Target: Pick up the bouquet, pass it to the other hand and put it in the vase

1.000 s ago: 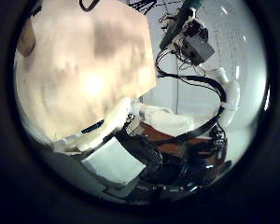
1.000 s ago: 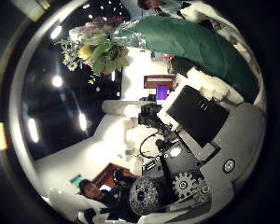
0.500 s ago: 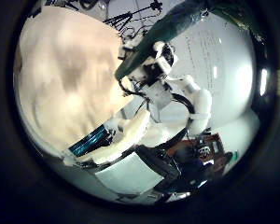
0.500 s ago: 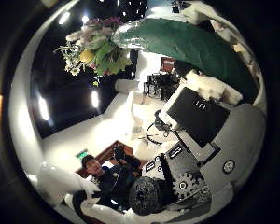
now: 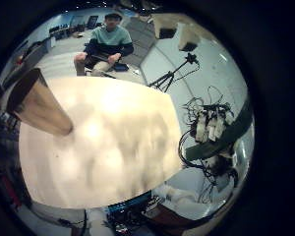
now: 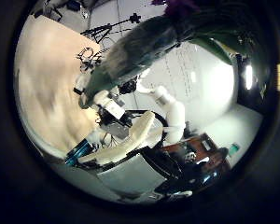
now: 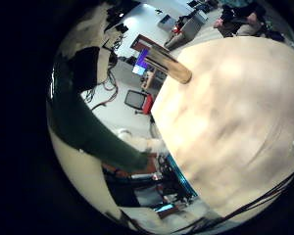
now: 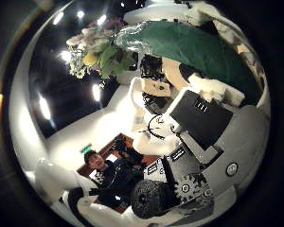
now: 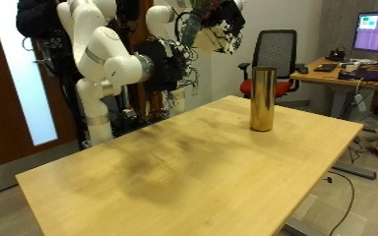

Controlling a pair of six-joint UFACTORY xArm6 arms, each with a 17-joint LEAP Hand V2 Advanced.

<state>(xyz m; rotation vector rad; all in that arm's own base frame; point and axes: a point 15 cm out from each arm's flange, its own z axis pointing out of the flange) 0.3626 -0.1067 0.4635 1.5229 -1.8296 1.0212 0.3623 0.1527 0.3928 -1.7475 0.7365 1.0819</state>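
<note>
Right now, up near the top edge of the outside view, both hands are hanging high above the table [image 9: 176,172]. The bouquet [image 9: 223,14] is sitting up there with them, with its dark flowers at the very top of the picture. It is not touching the table at all.

The right hand [image 6: 107,98] is holding the bouquet. In its thumb side palm view, the green wrap [image 8: 185,47] is lying across the palm, and the fingers [image 8: 213,109] are curling around it. The flowers [image 8: 97,49] are poking out past the hand, white, yellow and green ones bunched together. The left thumb side palm view is showing the same thing from the other side: the long green wrap is sticking out of the right hand, and purple flowers are peeking in at the edge of the picture.

The left hand [image 8: 156,71] is hanging close to the bouquet, just beside the wrap. I cannot tell if it is open or closed, or if it is touching the bouquet.

The vase [image 9: 261,98] is standing up straight on the table, in the middle right of the outside view. It is tall, thin and gold. It is well apart from the hands and the bouquet, lower down than they are.
</note>
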